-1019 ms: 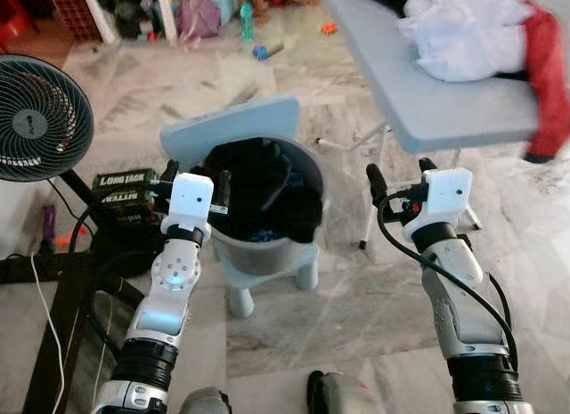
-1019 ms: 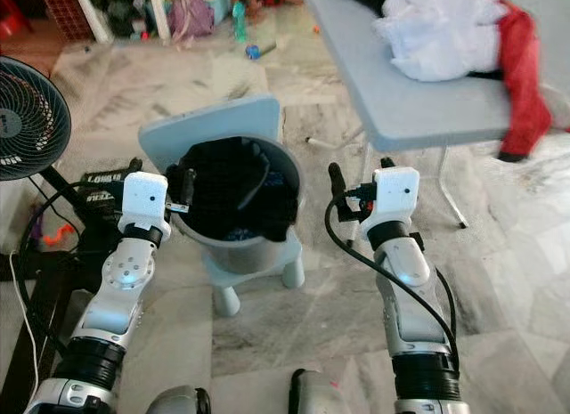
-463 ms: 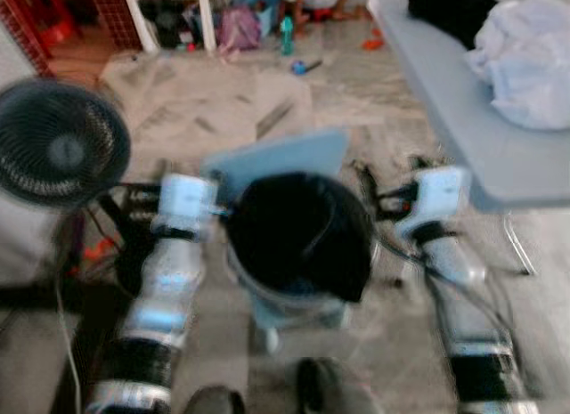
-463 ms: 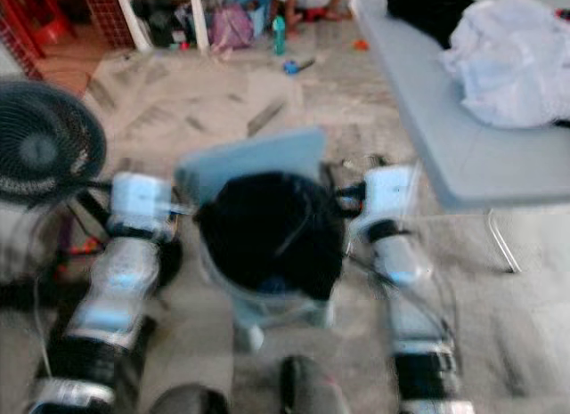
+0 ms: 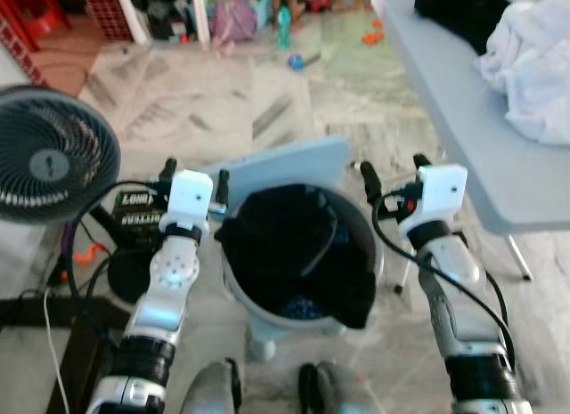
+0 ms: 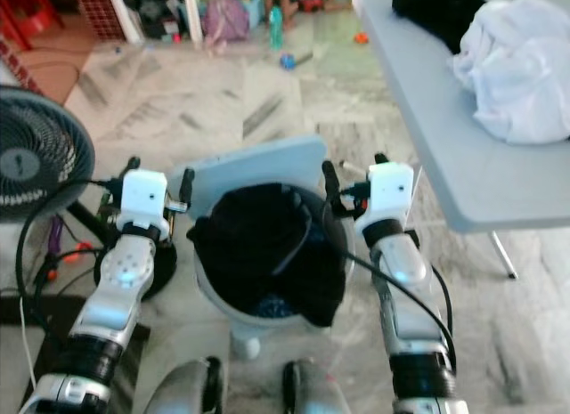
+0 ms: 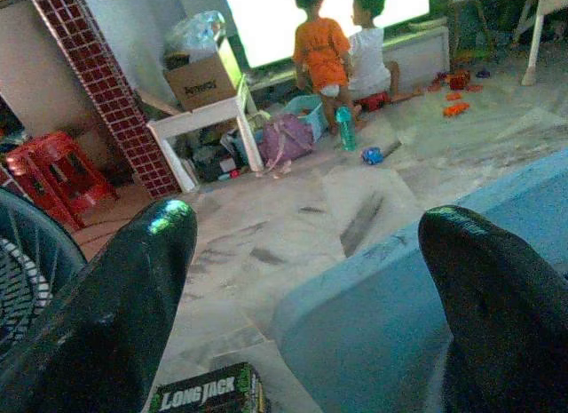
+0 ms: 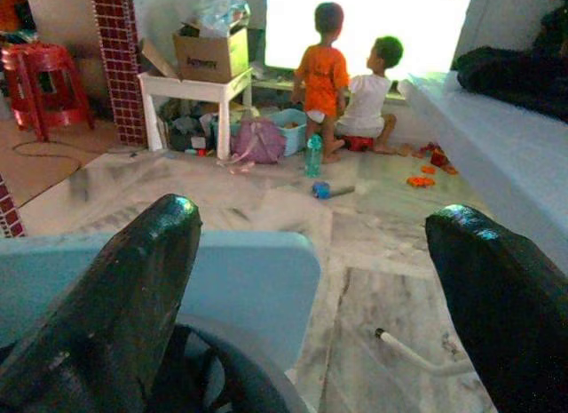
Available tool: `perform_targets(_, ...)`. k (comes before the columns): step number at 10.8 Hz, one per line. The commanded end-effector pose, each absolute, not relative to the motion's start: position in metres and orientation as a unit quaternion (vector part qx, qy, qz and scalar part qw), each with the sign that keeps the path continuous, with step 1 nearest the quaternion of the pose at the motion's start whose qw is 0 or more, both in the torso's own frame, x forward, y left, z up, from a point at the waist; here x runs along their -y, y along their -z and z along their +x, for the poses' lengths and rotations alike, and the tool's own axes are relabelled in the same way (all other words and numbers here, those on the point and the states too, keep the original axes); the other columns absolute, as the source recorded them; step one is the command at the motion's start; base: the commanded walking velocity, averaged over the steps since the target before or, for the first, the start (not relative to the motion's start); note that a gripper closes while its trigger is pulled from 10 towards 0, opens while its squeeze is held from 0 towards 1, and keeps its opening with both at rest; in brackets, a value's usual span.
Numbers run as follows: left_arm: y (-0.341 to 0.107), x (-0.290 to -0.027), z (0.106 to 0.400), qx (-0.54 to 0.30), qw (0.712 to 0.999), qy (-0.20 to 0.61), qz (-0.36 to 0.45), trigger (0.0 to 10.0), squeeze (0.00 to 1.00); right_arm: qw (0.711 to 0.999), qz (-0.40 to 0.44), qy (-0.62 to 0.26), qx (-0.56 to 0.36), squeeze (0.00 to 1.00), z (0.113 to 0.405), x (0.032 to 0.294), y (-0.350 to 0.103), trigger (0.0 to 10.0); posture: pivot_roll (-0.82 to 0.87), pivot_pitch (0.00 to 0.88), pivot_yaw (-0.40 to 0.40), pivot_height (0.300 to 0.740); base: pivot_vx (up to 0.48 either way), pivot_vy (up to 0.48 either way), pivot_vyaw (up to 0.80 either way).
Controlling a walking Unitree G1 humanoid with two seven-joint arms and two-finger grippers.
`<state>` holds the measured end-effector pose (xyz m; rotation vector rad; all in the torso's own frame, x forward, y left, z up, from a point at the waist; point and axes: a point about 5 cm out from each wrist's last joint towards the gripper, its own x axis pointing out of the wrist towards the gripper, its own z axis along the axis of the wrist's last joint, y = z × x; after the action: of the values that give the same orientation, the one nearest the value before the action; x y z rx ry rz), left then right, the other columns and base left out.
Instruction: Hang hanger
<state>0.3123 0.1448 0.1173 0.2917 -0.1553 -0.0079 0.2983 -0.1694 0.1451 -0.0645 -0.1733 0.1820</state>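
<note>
Black cloth [image 5: 298,254] is filling a grey bucket [image 5: 233,280] that is sitting on a pale blue stool [image 5: 285,163] straight in front of the robot in the left eye view. A thin dark curved piece [image 5: 322,243], possibly the hanger, is lying on the cloth, though I cannot tell for sure. The left gripper [image 5: 193,175] is hovering just beside the bucket's left rim, fingers spread apart and holding nothing. The right gripper [image 5: 392,174] is hovering by the right rim, fingers likewise parted and empty. A black fan [image 5: 49,160] is standing to the left, and a grey folding table [image 5: 463,129] carrying white laundry [image 5: 534,62] and a black garment [image 5: 459,6] is running along the right.

In the right eye view the same layout is showing, with the robot's feet [image 6: 254,387] below the stool.

In the left wrist view the two black fingers [image 7: 106,315] are standing wide apart with nothing between them, framing the stool's edge [image 7: 390,297], a red stool [image 7: 62,169] and two children [image 7: 342,40] at a bright doorway.

In the right wrist view the fingers [image 8: 115,306] are also gaping wide and empty over the bucket rim [image 8: 240,369], with the table's edge [image 8: 506,155] alongside.
</note>
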Motion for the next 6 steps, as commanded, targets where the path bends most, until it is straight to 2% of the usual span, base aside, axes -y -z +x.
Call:
perform_targets(1, -0.1161, -0.1422, 0.3108, 0.077, 0.986, 0.005, 0.145, 10.0, 0.0, 0.992, -0.034, -0.082, 0.085, 0.0, 0.2967, 0.1745, -0.1449, 10.0, -0.08, 0.171, -0.011, 0.74, 0.0, -0.48, 0.0)
perform_targets(3, -0.1161, -0.1428, 0.3113, 0.076, 0.987, 0.005, 0.144, 10.0, 0.0, 0.992, -0.035, -0.083, 0.084, 0.0, 0.2973, 0.1739, -0.1446, 10.0, -0.08, 0.171, -0.012, 0.74, 0.0, -0.448, 0.0)
perform_targets(4, -0.1154, -0.1426, 0.311, 0.075, 0.987, 0.005, 0.145, 10.0, 0.0, 0.993, -0.034, -0.083, 0.082, 0.0, 0.297, 0.174, -0.1438, 10.0, -0.08, 0.171, -0.012, 0.74, 0.0, -0.27, 0.0)
perform_targets(6, -0.1154, -0.1432, 0.311, 0.075, 0.987, 0.001, 0.144, 10.0, 0.0, 0.993, -0.034, -0.084, 0.08, 0.0, 0.2975, 0.174, -0.1429, 10.0, -0.08, 0.171, -0.013, 0.74, 0.0, 0.0, 0.0)
